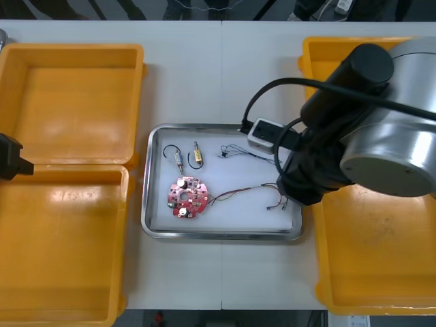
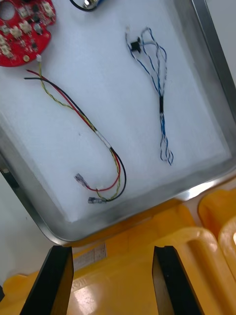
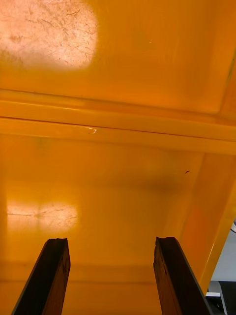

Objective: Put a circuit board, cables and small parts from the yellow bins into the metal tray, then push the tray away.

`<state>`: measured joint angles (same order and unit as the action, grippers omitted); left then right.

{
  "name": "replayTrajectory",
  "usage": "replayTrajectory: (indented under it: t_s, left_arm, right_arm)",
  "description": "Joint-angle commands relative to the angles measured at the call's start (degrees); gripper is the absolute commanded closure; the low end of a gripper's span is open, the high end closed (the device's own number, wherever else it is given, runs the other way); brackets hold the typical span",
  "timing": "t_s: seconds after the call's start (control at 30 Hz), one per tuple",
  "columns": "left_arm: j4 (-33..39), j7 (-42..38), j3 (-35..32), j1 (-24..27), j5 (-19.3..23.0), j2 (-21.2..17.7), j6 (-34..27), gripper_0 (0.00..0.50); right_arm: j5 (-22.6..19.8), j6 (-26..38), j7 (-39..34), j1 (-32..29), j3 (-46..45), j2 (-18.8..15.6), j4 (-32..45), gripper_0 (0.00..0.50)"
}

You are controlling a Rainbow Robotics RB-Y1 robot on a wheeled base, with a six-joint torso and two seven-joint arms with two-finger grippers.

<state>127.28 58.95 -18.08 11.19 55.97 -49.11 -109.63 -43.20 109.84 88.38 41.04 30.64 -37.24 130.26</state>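
The metal tray [image 1: 153, 228], white inside, lies mid-table between the bins. In it are a round red circuit board [image 1: 185, 197], two small metal parts [image 1: 177, 157], a twisted blue and white cable [image 1: 242, 151] and a red and yellow cable [image 1: 245, 192]. My right arm [image 1: 361, 129] hangs over the tray's right side. Its gripper [image 2: 112, 278] is open over the yellow bin rim [image 2: 147, 251], just outside the tray edge [image 2: 206, 184]. Beyond the fingers lie the red and yellow cable [image 2: 83, 118], the blue and white cable [image 2: 157, 83] and the board [image 2: 24, 27]. My left gripper [image 3: 110, 278] is open over the left bins.
Two yellow bins [image 1: 75, 102] stand at the left and two [image 1: 381, 259] at the right, partly under my right arm. The left arm [image 1: 10, 158] sits at the far left edge. The ridge [image 3: 118, 130] where the left bins meet runs beyond the left fingers.
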Motion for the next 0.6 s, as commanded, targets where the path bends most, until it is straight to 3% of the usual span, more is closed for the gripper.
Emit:
replayTrajectory:
  t_s: [0.03,0.2,0.6]
  left_arm:
    - [1.9,1.2,-2.5,-2.8,1.2,-2.6,-0.4,0.0]
    - [2.3,1.8,-3.2,-5.2,1.2,-2.7,-0.4,0.0]
    - [2.4,3.5,-3.5,-5.7,1.2,-2.7,-0.4,0.0]
  right_arm:
    - [2.2,0.2,4.2,4.8,5.1,5.5,-0.8,0.036]
    - [3.7,0.2,5.7,6.3,9.6,8.8,-3.0,0.035]
    - [9.1,-1.9,8.0,6.3,20.3,8.9,-3.1,0.037]
